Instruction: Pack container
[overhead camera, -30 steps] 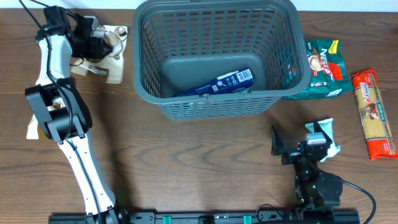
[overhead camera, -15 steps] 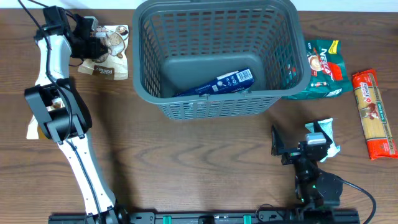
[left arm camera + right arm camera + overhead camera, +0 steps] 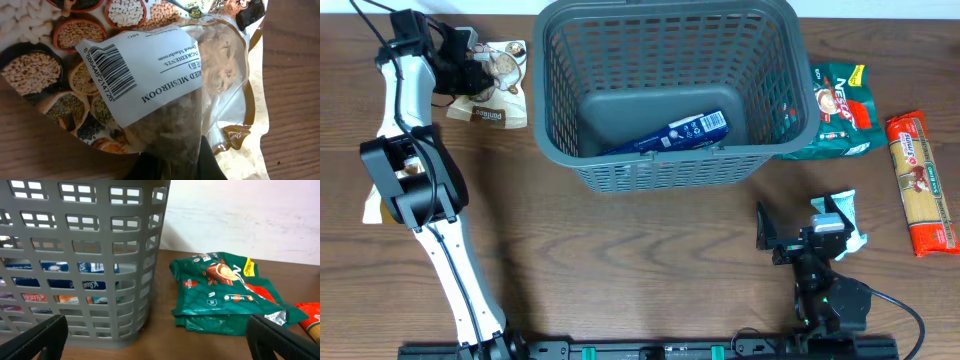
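My left pincer (image 3: 468, 72) is clamped tight on the dried mushroom packet (image 3: 498, 88), far left, ready to carry it into the container (image 3: 660, 172) at centre, which holds 1 blue packet (image 3: 670, 133). My right pincer (image 3: 798, 225) waits fully spread, empty.

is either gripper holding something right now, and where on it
The left gripper is shut on the dried mushroom packet, pinching its clear part just past the white label. The right gripper is open and holds nothing.
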Motion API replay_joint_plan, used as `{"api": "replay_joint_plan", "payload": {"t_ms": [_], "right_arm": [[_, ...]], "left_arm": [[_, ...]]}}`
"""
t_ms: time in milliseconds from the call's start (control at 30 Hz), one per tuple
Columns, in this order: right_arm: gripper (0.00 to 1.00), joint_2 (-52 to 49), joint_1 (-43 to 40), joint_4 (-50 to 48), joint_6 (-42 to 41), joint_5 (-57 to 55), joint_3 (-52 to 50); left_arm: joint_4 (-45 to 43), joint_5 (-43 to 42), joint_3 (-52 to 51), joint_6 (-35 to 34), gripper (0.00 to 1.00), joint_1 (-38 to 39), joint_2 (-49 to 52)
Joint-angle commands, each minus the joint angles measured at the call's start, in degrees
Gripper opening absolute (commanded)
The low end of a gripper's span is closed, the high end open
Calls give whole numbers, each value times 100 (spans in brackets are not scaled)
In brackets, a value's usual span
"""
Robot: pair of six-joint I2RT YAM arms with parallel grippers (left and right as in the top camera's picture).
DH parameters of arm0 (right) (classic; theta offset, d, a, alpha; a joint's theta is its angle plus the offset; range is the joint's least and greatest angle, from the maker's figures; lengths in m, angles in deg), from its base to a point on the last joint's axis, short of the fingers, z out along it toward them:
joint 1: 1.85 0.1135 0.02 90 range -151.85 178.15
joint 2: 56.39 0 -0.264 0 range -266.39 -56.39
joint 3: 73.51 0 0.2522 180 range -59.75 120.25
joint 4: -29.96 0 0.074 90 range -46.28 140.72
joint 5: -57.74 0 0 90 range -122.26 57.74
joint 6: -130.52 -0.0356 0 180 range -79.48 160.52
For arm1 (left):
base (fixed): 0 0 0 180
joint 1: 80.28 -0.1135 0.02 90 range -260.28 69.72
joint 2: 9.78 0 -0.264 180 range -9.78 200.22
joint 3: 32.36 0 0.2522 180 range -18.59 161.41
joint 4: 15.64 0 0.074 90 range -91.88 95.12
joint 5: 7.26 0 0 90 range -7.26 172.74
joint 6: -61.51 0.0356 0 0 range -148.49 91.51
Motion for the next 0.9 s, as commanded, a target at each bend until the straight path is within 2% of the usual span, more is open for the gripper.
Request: {"api": "replay_joint_plan", "payload": {"t_ms": [0,400,867], "right_arm": [[99,37,-35,24,68,-11,-9],[99,37,-35,24,68,-11,-9],[99,37,-35,24,68,-11,-9]], "left_arm": [[131,393,-33,-13,6,-37,90],[170,389,-2,-184,6,-57,-138],[162,391,-2,-402,6,-63,-1480]]}}
